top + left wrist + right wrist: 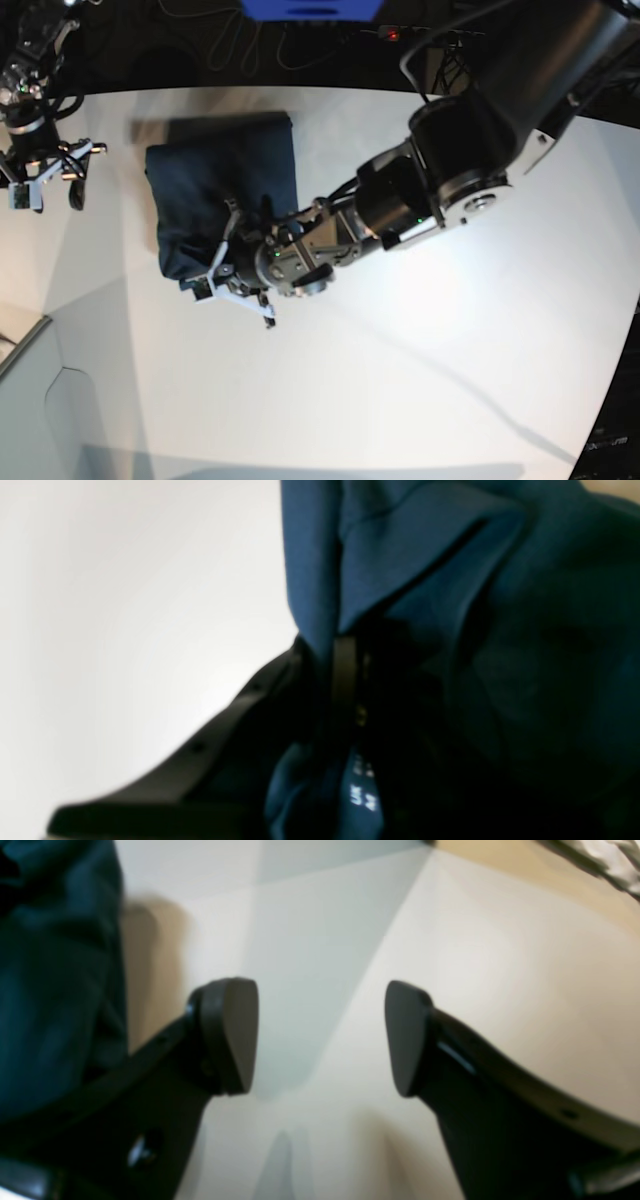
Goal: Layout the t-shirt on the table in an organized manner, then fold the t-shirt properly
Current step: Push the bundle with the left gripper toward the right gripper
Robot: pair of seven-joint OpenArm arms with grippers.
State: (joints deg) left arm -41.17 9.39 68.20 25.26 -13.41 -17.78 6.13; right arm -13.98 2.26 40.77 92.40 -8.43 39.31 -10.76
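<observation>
T-shirt (222, 190) folded into a bundle, upper-left of white desk (420, 350). Left claw (232, 282) pinched tight on shirt's near edge. Right claw (321, 1037) wide apart, empty, just beside shirt.

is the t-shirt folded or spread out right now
Folded: the t-shirt lies as a compact block on the table, no sleeves spread.

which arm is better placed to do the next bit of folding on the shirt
Probably the left. Its gripper is shut on the t-shirt at its near edge. The right gripper hangs open over bare table, off to the shirt's side, holding nothing.
</observation>
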